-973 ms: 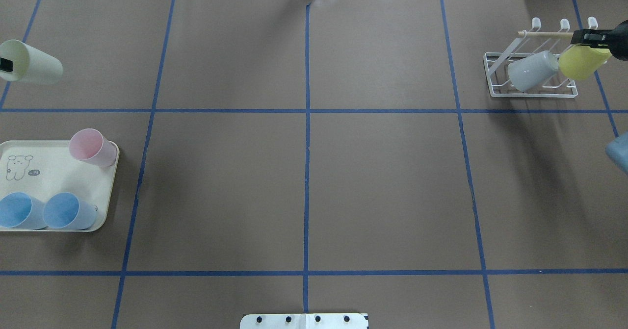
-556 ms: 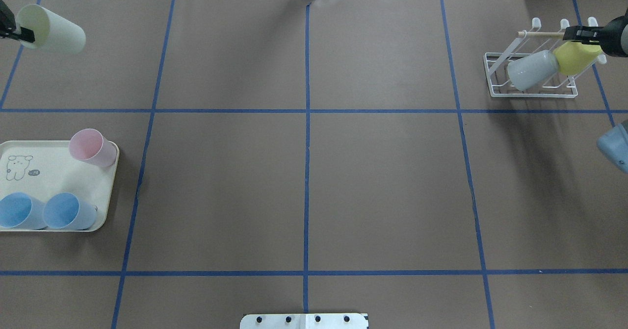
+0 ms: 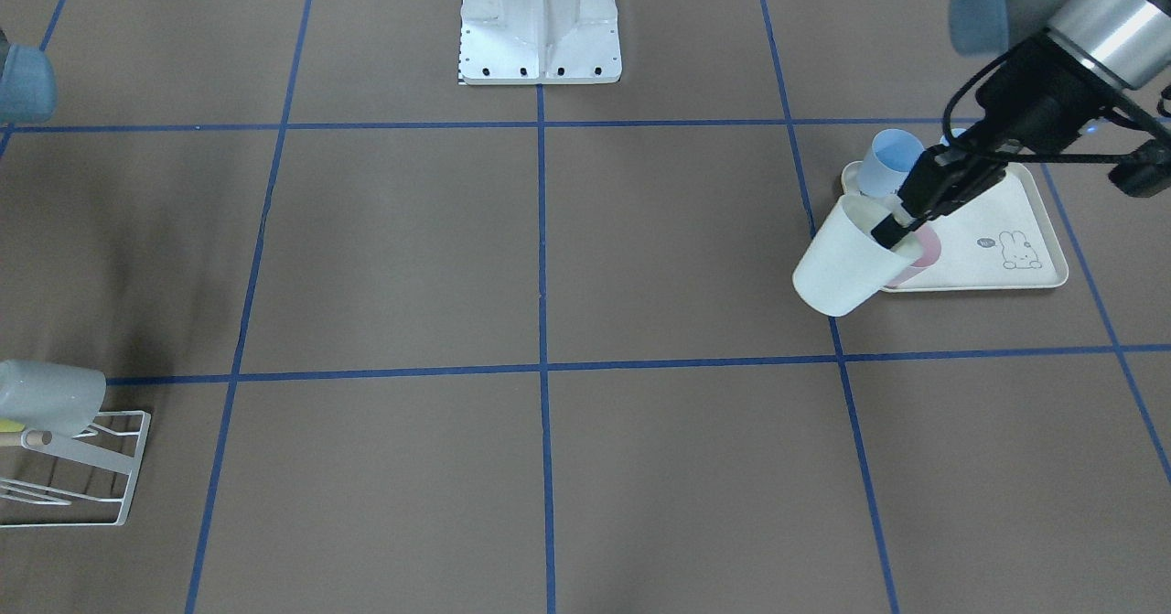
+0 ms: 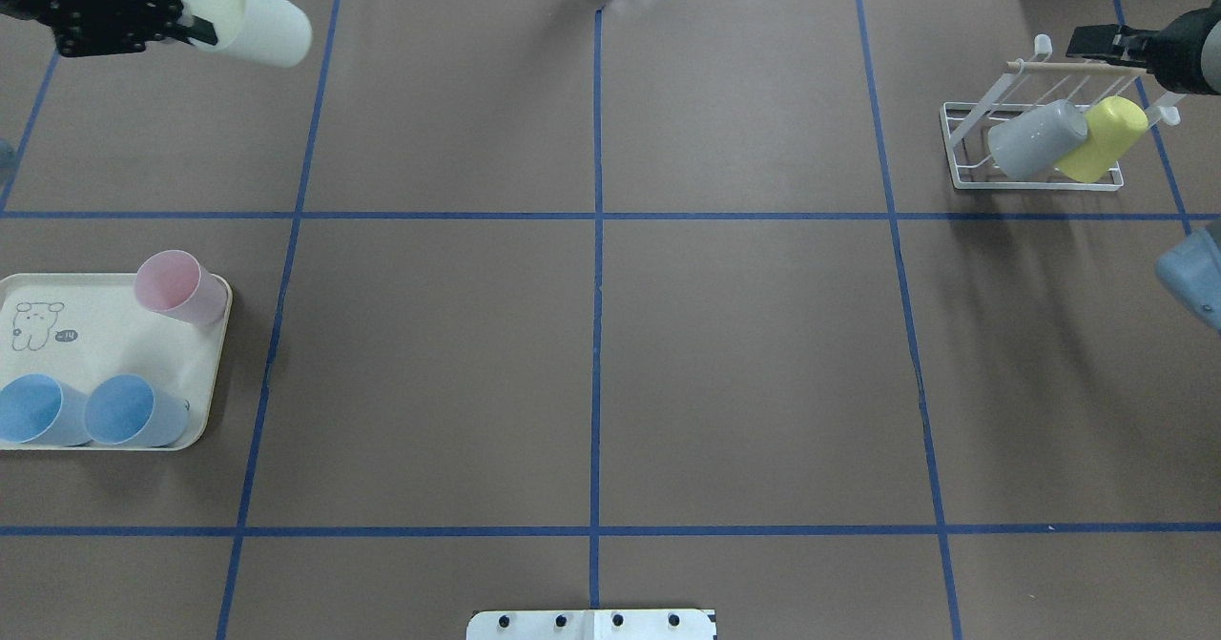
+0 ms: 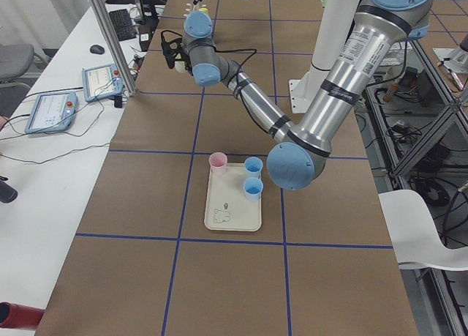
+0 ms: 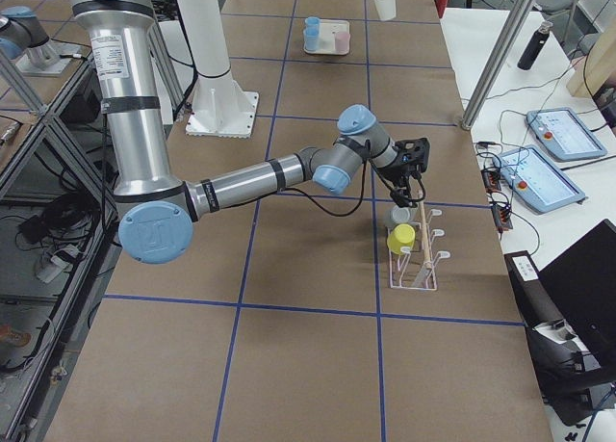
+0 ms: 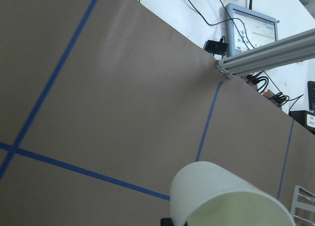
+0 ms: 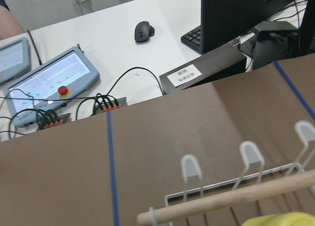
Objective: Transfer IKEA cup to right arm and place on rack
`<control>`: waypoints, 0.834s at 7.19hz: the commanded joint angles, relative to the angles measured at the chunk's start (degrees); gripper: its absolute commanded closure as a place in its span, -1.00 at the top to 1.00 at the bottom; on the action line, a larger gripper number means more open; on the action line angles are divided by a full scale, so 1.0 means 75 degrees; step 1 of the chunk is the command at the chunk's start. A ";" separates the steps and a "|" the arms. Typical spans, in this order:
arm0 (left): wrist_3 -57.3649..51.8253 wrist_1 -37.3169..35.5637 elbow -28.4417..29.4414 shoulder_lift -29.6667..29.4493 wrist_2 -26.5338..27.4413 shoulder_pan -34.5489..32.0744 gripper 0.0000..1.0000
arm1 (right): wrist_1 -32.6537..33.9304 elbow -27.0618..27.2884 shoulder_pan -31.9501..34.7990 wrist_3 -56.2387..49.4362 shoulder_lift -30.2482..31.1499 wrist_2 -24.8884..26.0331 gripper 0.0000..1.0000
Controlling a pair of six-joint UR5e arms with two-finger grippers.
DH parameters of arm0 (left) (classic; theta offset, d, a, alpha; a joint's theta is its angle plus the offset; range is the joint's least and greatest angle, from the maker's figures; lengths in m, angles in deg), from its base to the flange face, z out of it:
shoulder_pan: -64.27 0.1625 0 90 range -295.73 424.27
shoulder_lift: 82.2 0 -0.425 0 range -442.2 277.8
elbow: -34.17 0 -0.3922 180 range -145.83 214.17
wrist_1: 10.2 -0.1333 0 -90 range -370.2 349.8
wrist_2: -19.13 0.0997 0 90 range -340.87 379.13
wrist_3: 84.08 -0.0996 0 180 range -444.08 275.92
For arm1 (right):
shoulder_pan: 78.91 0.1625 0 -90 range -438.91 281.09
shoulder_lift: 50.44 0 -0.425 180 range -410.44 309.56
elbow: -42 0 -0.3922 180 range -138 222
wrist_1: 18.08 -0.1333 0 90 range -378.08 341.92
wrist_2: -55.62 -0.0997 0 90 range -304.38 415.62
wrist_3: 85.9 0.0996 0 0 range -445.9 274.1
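My left gripper (image 4: 196, 28) is shut on the rim of a cream cup (image 4: 250, 12) and holds it tilted in the air at the far left of the table. The front-facing view shows the same gripper (image 3: 889, 230) and cup (image 3: 846, 264) above the tray's edge, and the cup's rim fills the bottom of the left wrist view (image 7: 231, 196). My right gripper (image 4: 1097, 43) is open and empty, just above the dowel of the white wire rack (image 4: 1040, 185). A yellow cup (image 4: 1102, 137) and a grey cup (image 4: 1035, 137) lean on the rack's prongs.
A cream rabbit-print tray (image 4: 105, 335) at the near left holds a pink cup (image 4: 176, 287) and two blue cups (image 4: 129, 411). The robot's base plate (image 4: 591, 624) is at the near edge. Monitors and cables lie beyond the far edge.
The left gripper carried the cream cup right and toward the far edge. The right gripper let go of the yellow cup, which now leans on the rack, and drew back above the dowel.
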 commanded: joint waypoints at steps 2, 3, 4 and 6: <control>0.2911 0.2309 0.0135 -0.0612 0.3097 0.2204 -1.00 | -0.0025 0.0723 -0.0640 0.3152 -0.0825 -0.0492 1.00; 0.3604 0.3143 0.0194 -0.0623 0.4083 0.2756 -1.00 | -0.0408 0.0770 -0.0932 0.4371 -0.1223 -0.0506 1.00; 0.4005 0.3755 0.0275 -0.0612 0.4533 0.3040 -1.00 | -0.1258 0.0724 -0.1144 0.5509 -0.1262 -0.0494 1.00; 0.4440 0.4635 0.0521 -0.0612 0.4666 0.3277 -1.00 | -0.2819 0.0596 -0.1438 0.7048 -0.1274 -0.0471 1.00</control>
